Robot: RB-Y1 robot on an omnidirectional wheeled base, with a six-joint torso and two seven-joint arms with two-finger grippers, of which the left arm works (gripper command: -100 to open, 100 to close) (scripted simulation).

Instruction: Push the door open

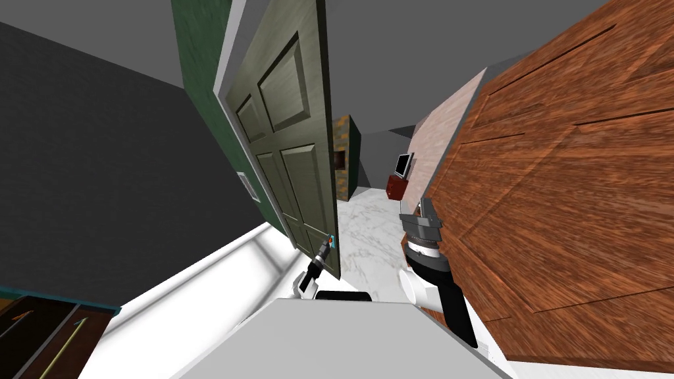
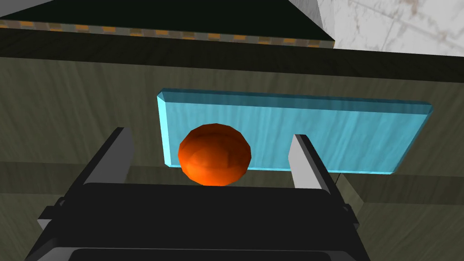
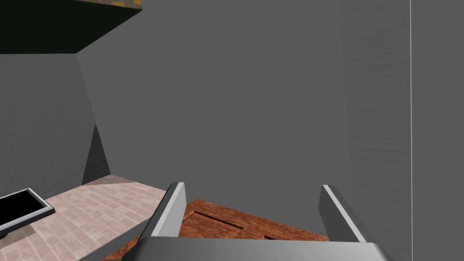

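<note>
Door (image 1: pixel 289 131) ajar; left tool (image 2: pixel 209 135), wide open astride the orange knob (image 2: pixel 214 155), should push square beside the blue plate (image 2: pixel 340 136) to avoid slipping off.

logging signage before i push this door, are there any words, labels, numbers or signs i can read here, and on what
None: nothing here can be read.
The grey-green panelled door, its translucent blue plate and round orange knob bear no marks.
The small black screen is blank.
The small pale plate on the green wall is too small to tell.
</note>
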